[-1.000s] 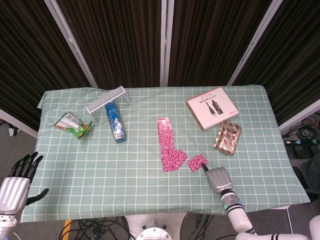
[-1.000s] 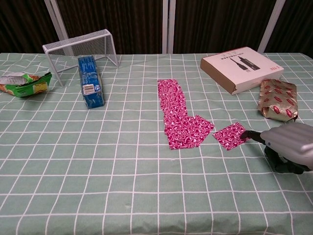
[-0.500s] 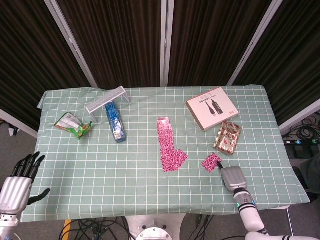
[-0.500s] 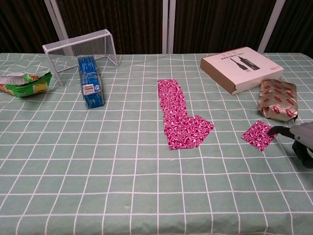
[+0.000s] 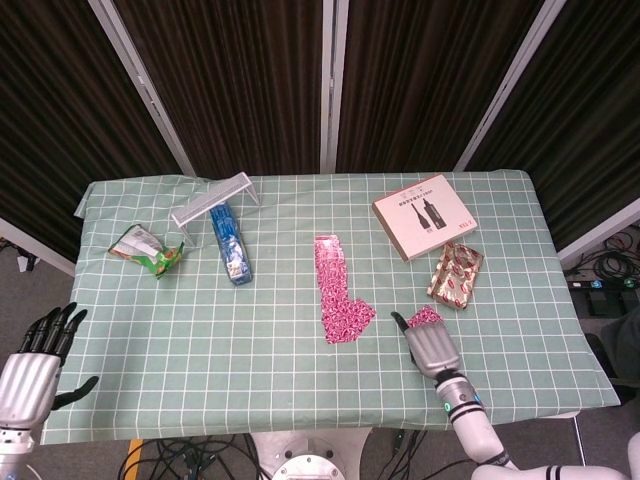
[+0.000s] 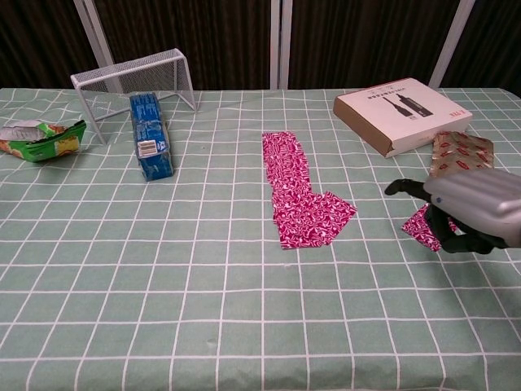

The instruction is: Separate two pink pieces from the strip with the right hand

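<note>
1. Green checked cloth covered the worktop, and far on the left the left hand waited above its edge with its fingers spread apart, holding nothing. It had hardly moved in the last second.

2. Next came the pink strip, lying flat in the middle of the worktop. Its near end was wide, with one piece poking out to the right. The strip sat in the same spot as a second ago.

3. Further right lay the loose pink piece. A second ago it was just beside the strip. Then it got dragged away to the right, and at this moment it lay well apart from the strip, near the shiny red and gold packet.

4. The right hand had pulled out toward the worktop's right edge half a second ago, and now it had come back over the loose piece and hid most of it. Its fingers were a little curled and reached left. I could not tell if they were pressing the piece or just floating above it.

5. So one piece looked done. I think one more piece still had to come off the strip.
</note>
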